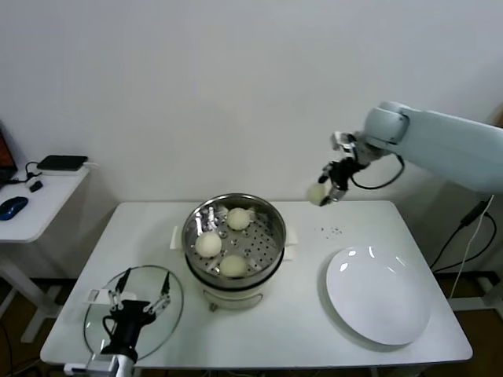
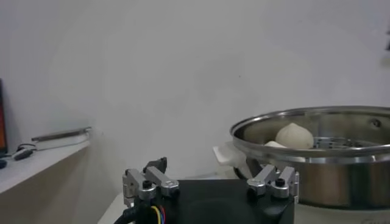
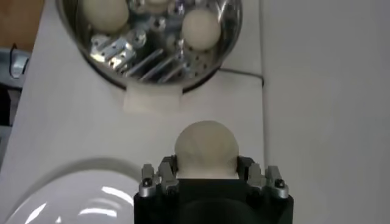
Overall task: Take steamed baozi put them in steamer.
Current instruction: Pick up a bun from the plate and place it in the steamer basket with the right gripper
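The right gripper [image 1: 330,192] is raised above the table's far edge, between the steamer and the plate, its fingers [image 3: 159,173] clamped on either side of 1 steamed baozi [image 3: 206,150]. That bun hangs in the air, clear of the table [image 1: 306,314], and to the right of the steamer [image 1: 269,245].

Inside the steel basket lie 3 more buns: 1 at the back [image 1: 238,218], 1 on the left [image 1: 207,245] and 1 at the front [image 1: 233,266]. The basket sits on a white pot base with side handles.

To the right, the white plate [image 1: 379,296] lies flat near the table's right edge.

The left gripper [image 1: 140,301] is held high at the front left, fingers spread apart, over the glass lid [image 1: 174,310].
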`<action>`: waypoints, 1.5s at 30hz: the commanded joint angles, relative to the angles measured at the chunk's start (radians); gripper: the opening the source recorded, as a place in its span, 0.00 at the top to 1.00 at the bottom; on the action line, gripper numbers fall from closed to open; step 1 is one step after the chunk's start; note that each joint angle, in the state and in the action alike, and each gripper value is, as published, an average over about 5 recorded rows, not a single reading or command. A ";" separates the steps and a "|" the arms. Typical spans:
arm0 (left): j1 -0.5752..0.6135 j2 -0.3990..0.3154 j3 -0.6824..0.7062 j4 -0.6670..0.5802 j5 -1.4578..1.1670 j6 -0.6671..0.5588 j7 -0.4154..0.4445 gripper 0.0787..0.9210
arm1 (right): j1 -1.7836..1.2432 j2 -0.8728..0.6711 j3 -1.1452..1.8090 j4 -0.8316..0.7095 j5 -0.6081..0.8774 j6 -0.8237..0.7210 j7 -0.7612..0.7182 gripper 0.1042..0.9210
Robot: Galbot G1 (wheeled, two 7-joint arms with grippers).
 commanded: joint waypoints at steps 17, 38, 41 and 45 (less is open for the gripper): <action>-0.014 0.012 -0.009 0.005 -0.005 0.006 0.000 0.12 | -0.113 0.361 -0.013 -0.064 0.087 -0.031 0.043 0.36; -0.015 0.011 -0.015 0.009 -0.007 0.004 0.000 0.12 | -0.138 0.274 -0.062 0.033 0.036 -0.036 0.064 0.36; -0.014 0.011 -0.015 0.011 -0.007 0.003 0.000 0.12 | -0.141 0.264 -0.064 0.041 0.031 -0.036 0.067 0.36; -0.016 0.011 -0.013 0.011 -0.006 0.003 0.000 0.12 | -0.145 0.259 -0.065 0.044 0.022 -0.035 0.071 0.36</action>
